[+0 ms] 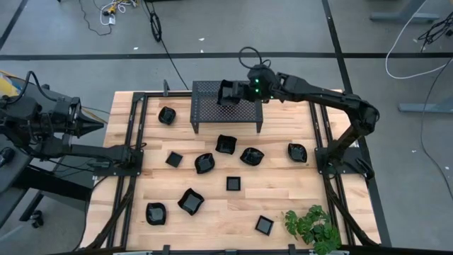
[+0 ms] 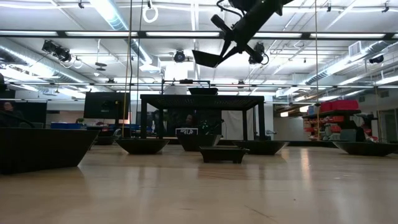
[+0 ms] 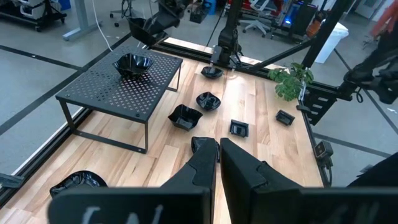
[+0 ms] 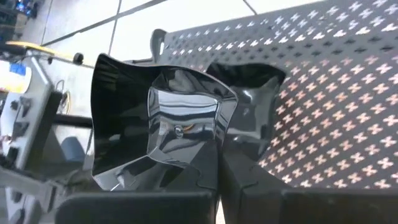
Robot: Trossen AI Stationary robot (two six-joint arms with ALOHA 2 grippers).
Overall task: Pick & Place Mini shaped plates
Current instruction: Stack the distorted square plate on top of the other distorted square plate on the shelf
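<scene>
The right gripper (image 1: 228, 93) hangs above the perforated stand (image 1: 244, 108) near the table's (image 1: 283, 185) far edge, its fingers clamped on the rim of one mini shaped plate (image 4: 163, 134). The right wrist view shows that plate, wavy-edged and glossy, tilted and projecting forward from the fingers, its near rim pinched between them. The low view shows the held plate (image 2: 207, 58) clear of the stand top, well above it. A second plate (image 3: 132, 63) sits on the stand's surface, directly beneath and just behind the held one. The remaining plates lie scattered on the wood: one (image 1: 166, 115) beside the stand towards the left edge, several in a band across the table's middle, including one (image 1: 298, 151) near the right edge, and others near the front edge, one of them (image 1: 264, 225) next to a green plant sprig (image 1: 312, 226) at the front right corner. The left gripper (image 1: 90, 125) waits off the table's left edge, fingers together.
</scene>
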